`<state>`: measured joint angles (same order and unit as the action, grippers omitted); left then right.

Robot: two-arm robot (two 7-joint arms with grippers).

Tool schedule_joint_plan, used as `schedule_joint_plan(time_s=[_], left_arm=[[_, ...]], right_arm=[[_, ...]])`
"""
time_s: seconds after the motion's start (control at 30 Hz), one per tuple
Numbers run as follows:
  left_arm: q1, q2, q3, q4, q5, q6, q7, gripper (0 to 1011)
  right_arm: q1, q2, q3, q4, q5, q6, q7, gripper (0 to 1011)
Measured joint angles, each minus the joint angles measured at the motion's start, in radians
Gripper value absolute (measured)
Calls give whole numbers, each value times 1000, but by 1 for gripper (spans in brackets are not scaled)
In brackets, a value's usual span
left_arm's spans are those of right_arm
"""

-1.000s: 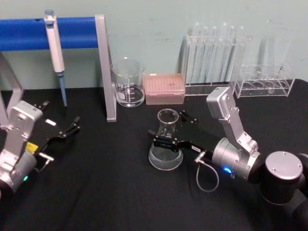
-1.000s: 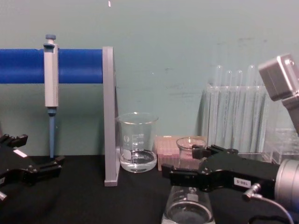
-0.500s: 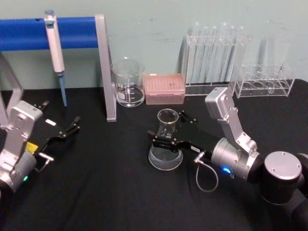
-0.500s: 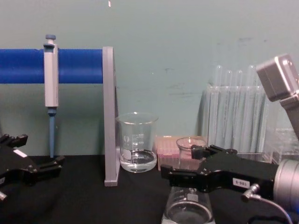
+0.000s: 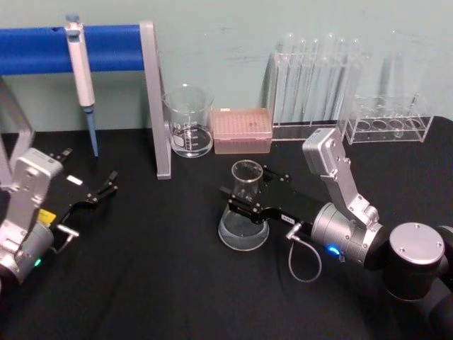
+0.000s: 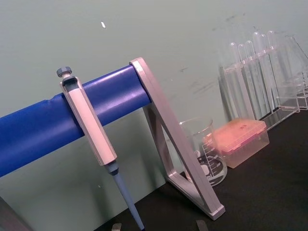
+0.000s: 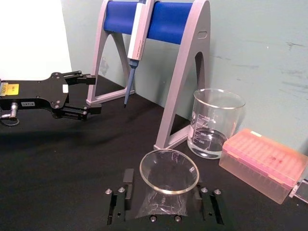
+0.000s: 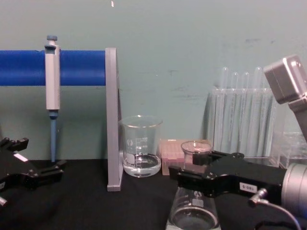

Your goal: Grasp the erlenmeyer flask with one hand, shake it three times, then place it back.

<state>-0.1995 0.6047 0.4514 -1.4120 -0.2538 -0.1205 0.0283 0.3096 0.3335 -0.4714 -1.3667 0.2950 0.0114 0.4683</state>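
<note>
My right gripper (image 5: 244,200) is closing on the flask's (image 5: 244,216) neck at table centre, keeping the liquid low for shaking. Left gripper (image 5: 106,185) waits at nine o'clock, fingers apart.

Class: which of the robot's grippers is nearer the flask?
Right. The right gripper has its jaws around the flask neck; the left gripper sits far off by the pipette stand.
</note>
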Motion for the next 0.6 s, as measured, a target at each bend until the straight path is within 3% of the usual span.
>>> schedule_joint_plan(time_s=[0.1, 0.23, 0.6], left_arm=[[0, 0, 0, 0, 0, 0, 0, 1001], [0, 0, 0, 0, 0, 0, 0, 1001], [0, 0, 0, 0, 0, 0, 0, 1001]], right_arm=[[0, 0, 0, 0, 0, 0, 0, 651], [0, 0, 1, -1, 1, 0, 0, 490], [0, 0, 0, -1, 2, 1, 0, 451]])
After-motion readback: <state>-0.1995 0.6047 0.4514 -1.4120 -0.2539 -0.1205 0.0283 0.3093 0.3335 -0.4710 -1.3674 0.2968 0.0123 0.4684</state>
